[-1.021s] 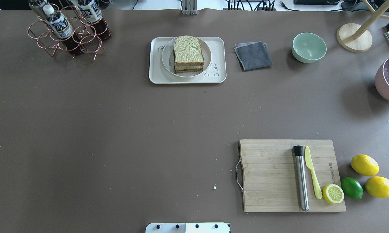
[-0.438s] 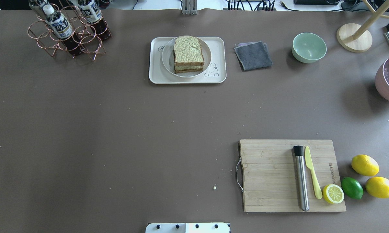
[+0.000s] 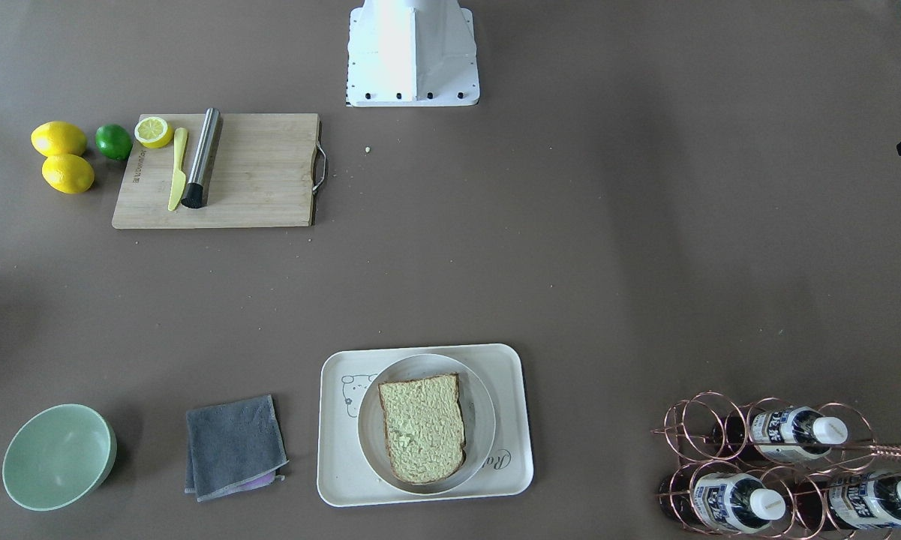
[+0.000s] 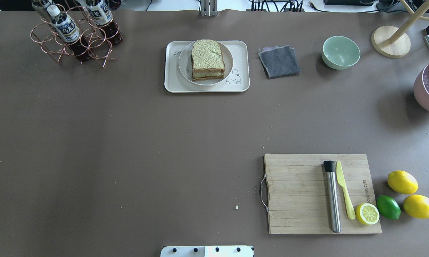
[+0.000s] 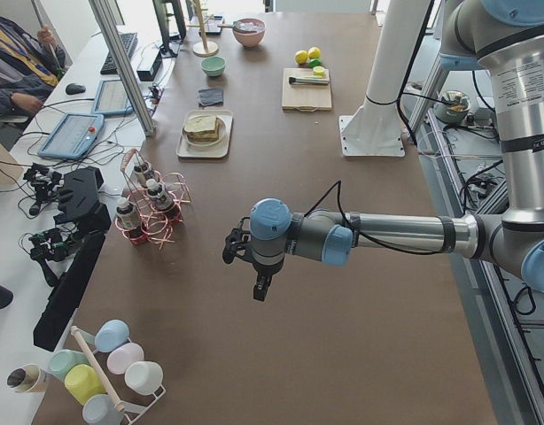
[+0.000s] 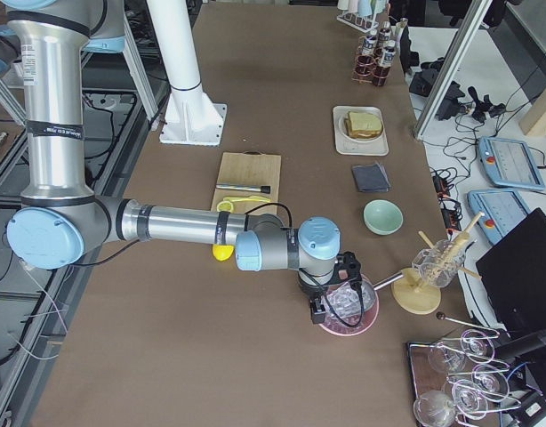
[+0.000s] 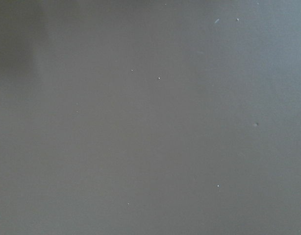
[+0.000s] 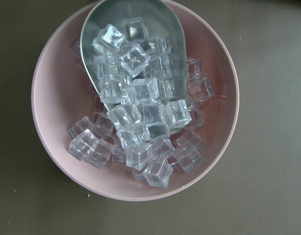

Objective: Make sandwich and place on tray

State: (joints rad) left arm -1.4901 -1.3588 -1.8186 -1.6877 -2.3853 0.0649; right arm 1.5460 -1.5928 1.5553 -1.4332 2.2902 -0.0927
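Note:
The sandwich, two stacked bread slices with brown crust, lies on a round white plate that stands on the cream tray at the table's far middle. It also shows in the front view on the tray. The egg is hidden between the slices. My left gripper hangs over bare table far to the left. My right gripper hangs over the pink ice bowl. Both grippers show only in the side views, and both are open.
A copper bottle rack stands at the far left. A grey cloth and a green bowl lie right of the tray. A wooden cutting board holds a muddler, a yellow knife and a lemon half, with lemons and a lime beside it.

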